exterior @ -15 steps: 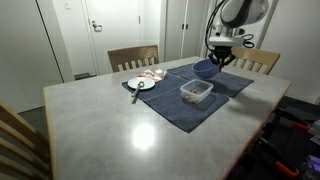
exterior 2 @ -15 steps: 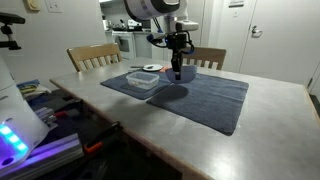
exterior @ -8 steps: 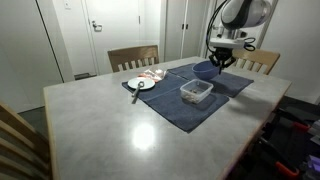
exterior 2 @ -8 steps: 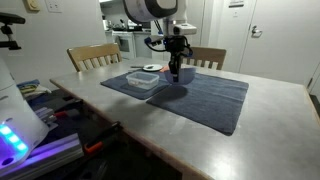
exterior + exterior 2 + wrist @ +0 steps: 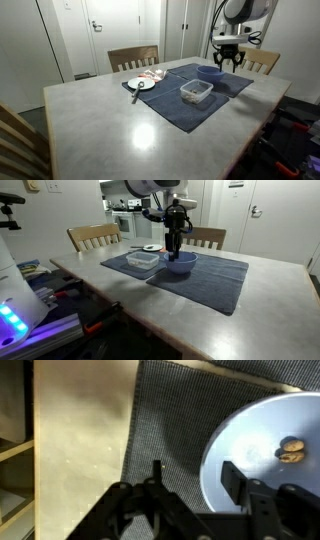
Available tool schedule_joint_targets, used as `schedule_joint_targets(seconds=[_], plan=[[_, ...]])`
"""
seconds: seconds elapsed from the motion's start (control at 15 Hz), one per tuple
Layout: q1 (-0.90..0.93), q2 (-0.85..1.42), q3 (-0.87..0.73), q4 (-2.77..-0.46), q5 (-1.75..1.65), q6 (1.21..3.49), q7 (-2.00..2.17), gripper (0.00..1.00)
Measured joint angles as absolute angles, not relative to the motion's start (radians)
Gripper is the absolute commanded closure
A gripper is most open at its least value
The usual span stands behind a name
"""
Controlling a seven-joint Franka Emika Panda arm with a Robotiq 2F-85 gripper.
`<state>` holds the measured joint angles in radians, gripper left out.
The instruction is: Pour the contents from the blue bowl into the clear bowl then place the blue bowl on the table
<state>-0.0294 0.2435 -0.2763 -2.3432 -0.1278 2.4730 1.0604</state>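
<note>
The blue bowl (image 5: 209,71) (image 5: 178,262) rests flat on the dark blue cloth (image 5: 190,112) at the far side of the table (image 5: 110,125). My gripper (image 5: 228,61) (image 5: 174,246) hangs just above its rim, open and holding nothing. In the wrist view the gripper (image 5: 195,482) straddles the bowl's edge, one finger over the cloth and one over the blue bowl (image 5: 262,480). Two small brown pieces lie inside it. The clear bowl (image 5: 196,92) (image 5: 143,259) stands on the cloth beside the blue bowl, apart from it.
A white plate (image 5: 141,84) with a utensil and some crumpled items sit at the cloth's end by a wooden chair (image 5: 133,58). Another chair (image 5: 260,62) stands behind the arm. Bare pale tabletop (image 5: 270,305) surrounds the cloth.
The gripper has opened, let go of the blue bowl and lifted a little. The bowl, held tilted before, now lies flat on the cloth.
</note>
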Motion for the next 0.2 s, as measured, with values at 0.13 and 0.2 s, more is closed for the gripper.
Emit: schedule_joint_targets(seconds=[0.13, 0.2], plan=[[-0.016, 0.2, -0.273, -2.332, -0.166, 2.373, 1.117, 0.0], [-0.011, 0.173, -0.268, -2.328, -0.185, 2.327, 1.146, 0.0]])
